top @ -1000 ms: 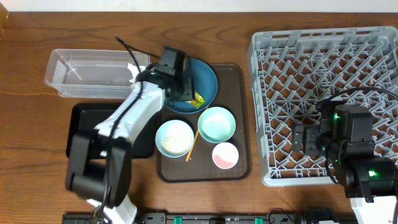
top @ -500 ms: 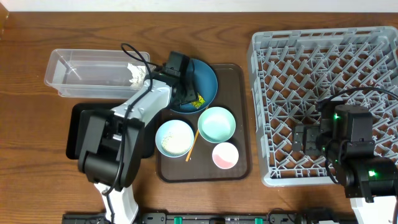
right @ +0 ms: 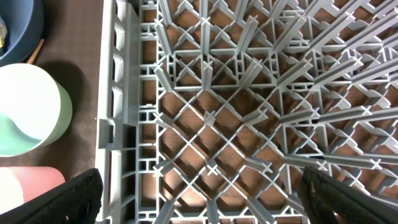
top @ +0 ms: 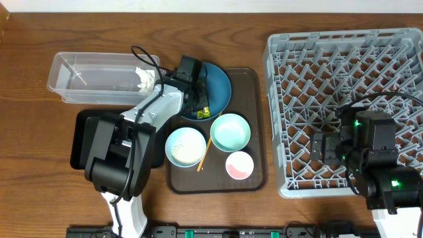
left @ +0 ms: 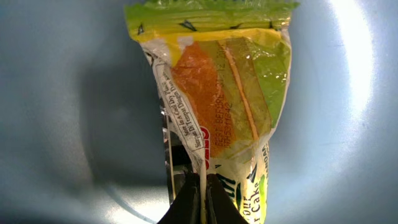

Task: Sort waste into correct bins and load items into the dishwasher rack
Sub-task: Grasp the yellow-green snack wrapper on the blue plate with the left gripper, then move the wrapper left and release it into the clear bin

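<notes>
Left tool (left: 202, 186), pressed together, pinches the wrapper (left: 217, 106) at the plate's (left: 56, 93) six o'clock. Right tool (right: 200, 190) is spread wide above the rack (right: 205, 118), holding nothing.

You swung the left arm (top: 142, 122) rightward at its lower links. You closed the left gripper (left: 200, 199), half open a second ago, on the small yellow-green plastic wrapper (left: 217, 93). The wrapper slid slightly toward the near rim of the large dark-blue round plate (top: 219, 82).
</notes>
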`<state>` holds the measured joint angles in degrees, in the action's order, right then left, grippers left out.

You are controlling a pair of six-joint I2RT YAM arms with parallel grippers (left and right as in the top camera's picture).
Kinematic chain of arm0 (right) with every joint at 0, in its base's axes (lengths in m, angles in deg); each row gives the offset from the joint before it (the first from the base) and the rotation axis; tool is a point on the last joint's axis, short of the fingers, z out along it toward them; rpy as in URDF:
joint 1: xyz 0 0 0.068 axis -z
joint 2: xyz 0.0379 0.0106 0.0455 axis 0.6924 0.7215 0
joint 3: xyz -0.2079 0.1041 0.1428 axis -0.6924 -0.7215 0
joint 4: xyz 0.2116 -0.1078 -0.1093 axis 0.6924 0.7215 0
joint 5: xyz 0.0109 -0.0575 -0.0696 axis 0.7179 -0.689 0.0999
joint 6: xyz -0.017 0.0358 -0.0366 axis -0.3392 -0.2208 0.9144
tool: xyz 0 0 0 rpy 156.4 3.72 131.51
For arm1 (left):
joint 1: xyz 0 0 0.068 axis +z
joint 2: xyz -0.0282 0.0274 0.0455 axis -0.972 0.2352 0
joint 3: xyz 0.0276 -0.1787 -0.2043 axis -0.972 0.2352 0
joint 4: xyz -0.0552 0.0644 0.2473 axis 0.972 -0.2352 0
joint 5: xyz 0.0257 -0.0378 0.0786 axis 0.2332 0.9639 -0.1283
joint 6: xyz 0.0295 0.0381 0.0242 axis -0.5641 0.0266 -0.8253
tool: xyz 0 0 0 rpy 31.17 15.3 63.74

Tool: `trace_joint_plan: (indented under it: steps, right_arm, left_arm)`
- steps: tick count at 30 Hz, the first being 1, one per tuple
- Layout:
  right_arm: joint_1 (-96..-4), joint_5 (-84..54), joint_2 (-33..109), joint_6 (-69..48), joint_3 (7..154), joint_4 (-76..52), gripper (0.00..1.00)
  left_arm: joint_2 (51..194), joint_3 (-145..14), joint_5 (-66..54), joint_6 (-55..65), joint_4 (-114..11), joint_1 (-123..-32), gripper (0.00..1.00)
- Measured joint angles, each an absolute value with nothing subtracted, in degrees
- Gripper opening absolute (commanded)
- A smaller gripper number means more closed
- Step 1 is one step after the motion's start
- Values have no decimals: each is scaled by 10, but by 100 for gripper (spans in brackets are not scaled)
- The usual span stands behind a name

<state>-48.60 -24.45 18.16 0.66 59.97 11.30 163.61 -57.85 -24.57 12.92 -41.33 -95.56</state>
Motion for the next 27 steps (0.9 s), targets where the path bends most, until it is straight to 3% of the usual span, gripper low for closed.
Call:
trace_joint_plan:
  steps: [8, 17, 19, 20, 22, 24, 27]
  right_arm:
    - [-486, -245, 182, 7, 600, 113, 99]
    - [-486, -245, 182, 7, 600, 113, 99]
    - [-486, -245, 182, 7, 600, 113, 99]
    - [-486, -245, 182, 7, 600, 113, 99]
    - [-486, -245, 182, 7, 600, 113, 99]
    - [-486, -245, 182, 7, 600, 113, 99]
    - [-486, -244, 182, 7, 600, 114, 99]
  left_arm:
    - [1507, -578, -256, 57, -418, -930, 7]
    - [1413, -579, -317, 15, -431, -802, 7]
    - [1421, -579, -324, 13, -430, -775, 17]
    - [1426, -579, -327, 11, -430, -762, 27]
    - [1434, -579, -330, 9, -428, -748, 30]
    - [1441, -579, -331, 6, -427, -739, 41]
    - [1442, -579, -331, 5, -418, -734, 41]
